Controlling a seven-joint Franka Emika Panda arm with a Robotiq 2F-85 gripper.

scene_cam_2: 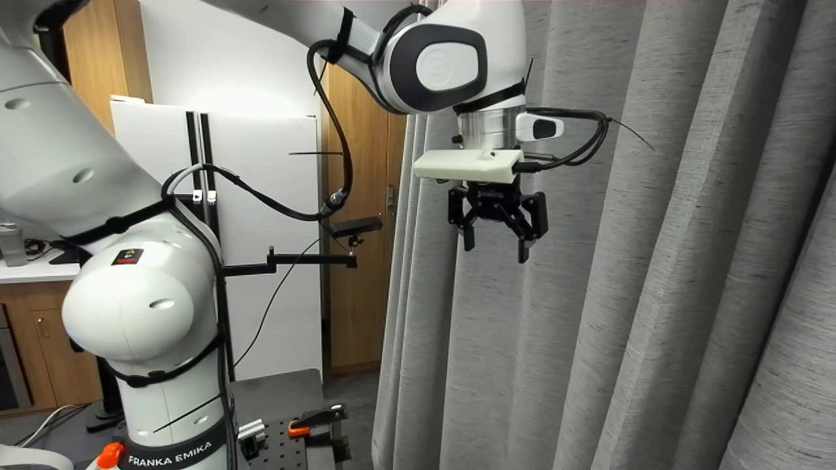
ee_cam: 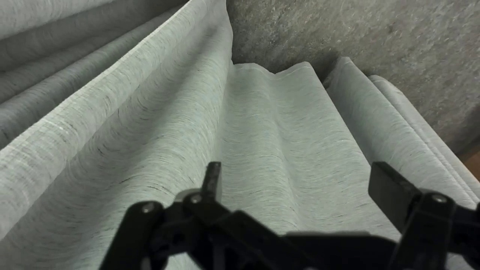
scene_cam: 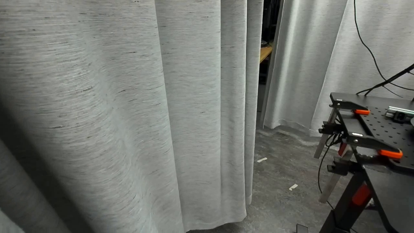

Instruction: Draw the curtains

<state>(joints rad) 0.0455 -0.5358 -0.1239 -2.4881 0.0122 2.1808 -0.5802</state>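
Note:
The curtains (scene_cam: 194,113) are tall light grey fabric with fine dark streaks and deep vertical folds. They fill the left and middle of an exterior view. They also hang along the right side of an exterior view (scene_cam_2: 627,313), behind the gripper. My gripper (scene_cam_2: 496,248) points down, open and empty, with its black fingers spread apart. In the wrist view the fabric (ee_cam: 255,123) runs down to its hem on the floor, behind the open gripper (ee_cam: 295,172). No fabric is pinched. I cannot tell whether a finger touches the folds.
Paler drapes (scene_cam: 297,64) hang further back beyond a dark gap. A black perforated worktable (scene_cam: 385,126) with orange-tipped clamps stands beside the curtains on grey floor (scene_cam: 275,181). A white panel (scene_cam_2: 268,261), a wooden cabinet (scene_cam_2: 356,294) and a black camera bracket (scene_cam_2: 313,260) are behind the arm.

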